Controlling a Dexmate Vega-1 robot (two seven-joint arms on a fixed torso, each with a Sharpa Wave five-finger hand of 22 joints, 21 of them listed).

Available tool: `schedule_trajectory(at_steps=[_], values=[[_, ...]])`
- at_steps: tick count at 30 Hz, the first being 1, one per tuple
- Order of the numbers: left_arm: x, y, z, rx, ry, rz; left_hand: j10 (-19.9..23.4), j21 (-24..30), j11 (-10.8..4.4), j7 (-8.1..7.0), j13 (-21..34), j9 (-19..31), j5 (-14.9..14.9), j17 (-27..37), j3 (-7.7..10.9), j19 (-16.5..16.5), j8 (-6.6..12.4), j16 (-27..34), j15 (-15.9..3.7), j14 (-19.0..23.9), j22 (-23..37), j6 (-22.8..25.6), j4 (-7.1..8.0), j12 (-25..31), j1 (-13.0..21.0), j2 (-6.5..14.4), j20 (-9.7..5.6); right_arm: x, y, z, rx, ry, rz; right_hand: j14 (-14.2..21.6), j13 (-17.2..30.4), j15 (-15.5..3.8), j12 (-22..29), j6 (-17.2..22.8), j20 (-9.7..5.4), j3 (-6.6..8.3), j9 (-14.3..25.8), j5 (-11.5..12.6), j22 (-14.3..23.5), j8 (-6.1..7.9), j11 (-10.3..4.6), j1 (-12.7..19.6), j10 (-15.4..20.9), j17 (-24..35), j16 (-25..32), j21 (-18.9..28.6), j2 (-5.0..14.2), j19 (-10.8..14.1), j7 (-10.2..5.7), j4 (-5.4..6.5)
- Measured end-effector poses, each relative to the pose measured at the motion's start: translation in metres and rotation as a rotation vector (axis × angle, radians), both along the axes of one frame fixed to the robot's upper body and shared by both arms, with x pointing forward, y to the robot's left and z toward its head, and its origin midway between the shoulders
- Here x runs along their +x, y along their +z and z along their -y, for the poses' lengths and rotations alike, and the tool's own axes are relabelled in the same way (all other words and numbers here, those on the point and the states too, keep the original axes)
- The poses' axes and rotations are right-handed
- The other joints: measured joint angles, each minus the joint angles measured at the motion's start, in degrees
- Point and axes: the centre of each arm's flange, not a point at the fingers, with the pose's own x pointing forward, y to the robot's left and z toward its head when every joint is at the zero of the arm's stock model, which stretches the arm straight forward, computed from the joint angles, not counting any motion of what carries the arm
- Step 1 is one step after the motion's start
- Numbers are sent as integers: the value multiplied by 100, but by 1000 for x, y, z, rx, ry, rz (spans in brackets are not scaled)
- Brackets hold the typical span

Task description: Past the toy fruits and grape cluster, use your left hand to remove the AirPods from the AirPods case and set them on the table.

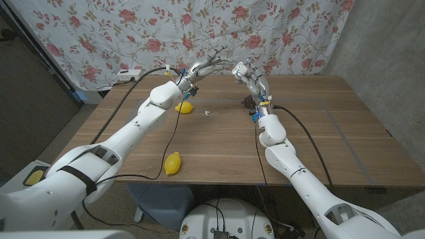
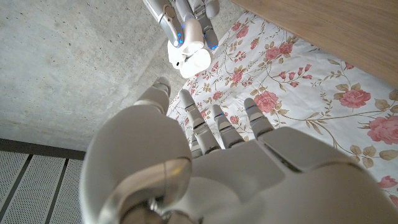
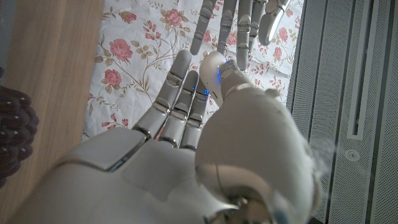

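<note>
Two lemons (image 1: 172,162) sat on my left side of the tabletop (image 1: 345,139): one near the front edge, the other (image 1: 184,107) farther back, just beside my left forearm. A small white bit (image 1: 208,113) lay on the wood between that far lemon and the grape cluster; too small to tell what it was.

My left hand (image 1: 211,66) was raised above the far edge of the tabletop, in front of the flowered cloth (image 1: 133,33). Its fingers (image 2: 193,115) were spread and released, holding nothing. They reached toward my right hand and stopped just short of the case.

The AirPods case (image 2: 188,57) was off the tabletop, up in the air between my two hands. My right hand (image 1: 244,71) gripped it at its fingertips; in the left wrist view the white case sat pinched among those fingers. I could not tell whether the lid was open, nor whether the earbuds were inside.

The dark grape cluster (image 1: 247,101) lay on the tabletop just beside my right wrist, below the raised right hand. In the right wrist view it showed at the wood's edge (image 3: 13,134).
</note>
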Motion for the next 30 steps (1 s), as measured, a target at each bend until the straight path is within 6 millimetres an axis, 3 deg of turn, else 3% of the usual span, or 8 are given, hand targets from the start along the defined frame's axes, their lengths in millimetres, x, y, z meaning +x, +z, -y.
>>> schedule_trajectory(at_steps=[30], values=[[-5,-3,3,8,5,-8,185,0,20,61,-113,1,0,-107,-49,0,51,-26,0,0,0,167,48,-132,-187,-52,0,-4,4,-2,-54,-55,42,0,0,0,0,30,10,-7,0,-6,1,0,0,0,0,0,0,70,0,-52,-32,7]])
